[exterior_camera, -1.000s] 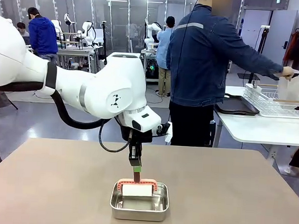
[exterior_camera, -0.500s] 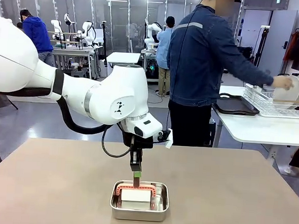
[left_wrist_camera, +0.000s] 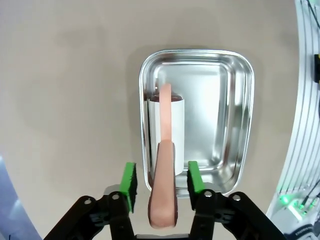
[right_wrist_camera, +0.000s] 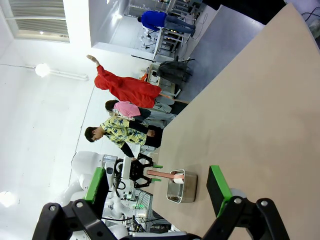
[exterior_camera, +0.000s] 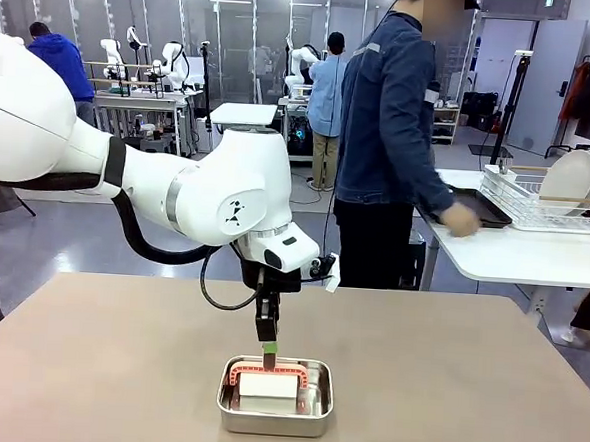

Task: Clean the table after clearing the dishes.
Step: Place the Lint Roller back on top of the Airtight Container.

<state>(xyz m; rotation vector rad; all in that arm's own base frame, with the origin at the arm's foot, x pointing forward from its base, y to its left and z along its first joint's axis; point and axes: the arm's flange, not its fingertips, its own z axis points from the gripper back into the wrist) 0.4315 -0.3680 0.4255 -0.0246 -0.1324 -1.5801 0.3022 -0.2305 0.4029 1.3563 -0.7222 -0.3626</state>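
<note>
Left hand poised over steel pan on cleared desk

The left hand [left_wrist_camera: 160, 181] is held pointing straight down above the steel pan [exterior_camera: 275, 396], its green pads spread clear of the pink-handled wiper [left_wrist_camera: 163, 165] standing in the pan. The right hand [right_wrist_camera: 158, 187] is spread, empty, off the beige desk [exterior_camera: 465, 392]. White plates [exterior_camera: 568, 180] are racked on the far white table.

The front camera faced the person across the table [exterior_camera: 485, 393]; my left wrist looked straight down, close, on the steel pan [left_wrist_camera: 235, 100], which my right wrist saw, I think, from afar.
</note>
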